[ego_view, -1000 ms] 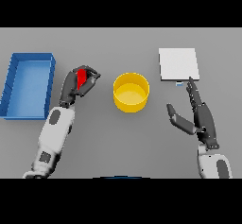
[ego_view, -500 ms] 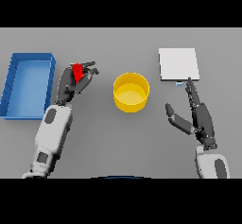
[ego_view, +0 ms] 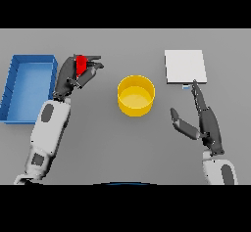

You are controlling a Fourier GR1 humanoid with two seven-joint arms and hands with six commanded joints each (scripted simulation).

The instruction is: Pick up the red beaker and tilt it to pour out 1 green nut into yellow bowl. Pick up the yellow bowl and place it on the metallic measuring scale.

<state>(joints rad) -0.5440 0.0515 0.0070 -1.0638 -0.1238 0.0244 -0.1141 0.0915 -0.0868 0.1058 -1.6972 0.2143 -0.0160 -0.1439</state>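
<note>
1. The left hand point(ego_view: 73, 77) has its dark fingers point(ego_view: 90, 72) curled around the red beaker point(ego_view: 81, 65), gripping it between fingers and thumb.
2. The red beaker is a small bright red shape, mostly covered by the hand, so only its upper part shows. Whether it is upright or tilted cannot be told. It sits between the blue tray point(ego_view: 15, 93) and the yellow bowl point(ego_view: 136, 95), nearer the tray.
3. No green nut can be made out; the beaker's inside is hidden.
4. The right hand point(ego_view: 206, 123) is open, fingers straight and pointing away from the robot, thumb spread to the side. It grasps nothing. Its fingertips reach just short of the near edge of the metallic measuring scale point(ego_view: 185, 66).
5. The yellow bowl is round and open-topped, standing on the grey table point(ego_view: 127, 148) near the middle, apart from both hands.
6. The scale is a flat, pale square plate at the far right.
7. The blue tray is a rectangular open box at the far left.
8. Counted: one beaker, one bowl, one scale, one tray, two hands.
</note>
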